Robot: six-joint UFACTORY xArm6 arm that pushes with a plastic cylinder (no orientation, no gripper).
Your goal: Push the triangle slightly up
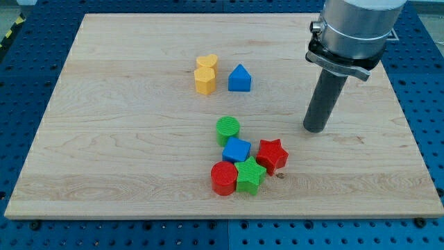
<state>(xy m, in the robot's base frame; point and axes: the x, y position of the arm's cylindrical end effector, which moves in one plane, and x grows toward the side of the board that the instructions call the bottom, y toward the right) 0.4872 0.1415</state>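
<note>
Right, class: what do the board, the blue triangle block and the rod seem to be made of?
Board: pale wood, likely maple, smooth matte; grain streaks show. Blue triangle block: probably plastic or painted wood, uniform colour, faint ridged texture. Rod, ending in my tip: dark, matte, maybe metal or plastic; it stands to the view's right of all the blocks, touching none.

The wooden board point(125, 139) was pale and grained; on it lay a blue triangle point(240, 78), two yellow blocks point(205, 74), a green cylinder point(227, 129), a blue cube point(236, 150), a red star point(272, 154), a green star point(250, 176) and a red cylinder point(224, 178).
</note>
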